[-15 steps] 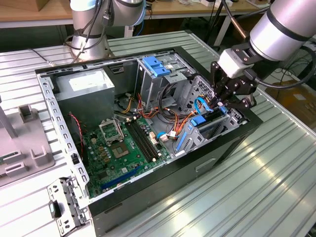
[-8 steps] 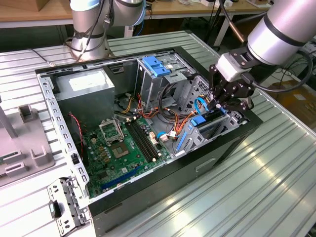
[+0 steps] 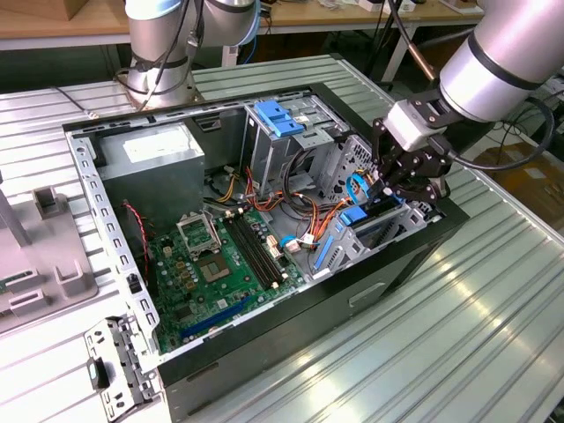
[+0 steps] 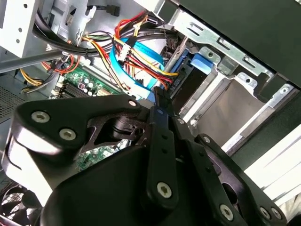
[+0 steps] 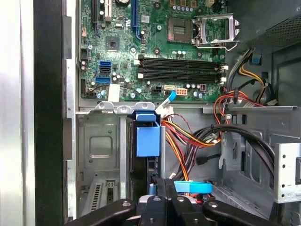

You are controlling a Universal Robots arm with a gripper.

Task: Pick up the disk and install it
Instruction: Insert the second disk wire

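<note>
Ribbed metal bench [image 3: 458, 352] under everything, wooden desks along the far edge. Open computer case [image 3: 264, 335] lies on its side on the bench, lid off. My arm [image 3: 502, 62] comes in from the exterior view's right, a second arm's base [image 3: 159, 53] stands beyond the far side of the case.

Inside the case: grey power supply [image 3: 150, 167] at the far corner toward the exterior view's left, green mainboard [image 3: 211, 273] on the floor of the case, memory slots and processor socket open on it. Bare blue bracket [image 3: 278, 118] sits on top of the far drive cage. Bundle of red, yellow and orange wires [image 5: 188, 141] runs between the board and the drive bays.

My pincer [image 3: 398, 181] is down at the drive cage on the exterior view's right end of the case. The disk [image 3: 381, 225] stands on edge in that cage, blue rail [image 5: 146, 136] facing up, dark body below it; in the first wrist view it sits in the slot right in front of my fingers [image 5: 157, 207]. The second wrist view shows the disk's blue rail just past my fingertip [image 4: 162, 101].

Fingers look close together over the disk's top edge, but I cannot tell if they're clamped on it or just resting against it.

Small grey bracket plate [image 3: 119, 361] lies on the bench at the near corner of the case.
</note>
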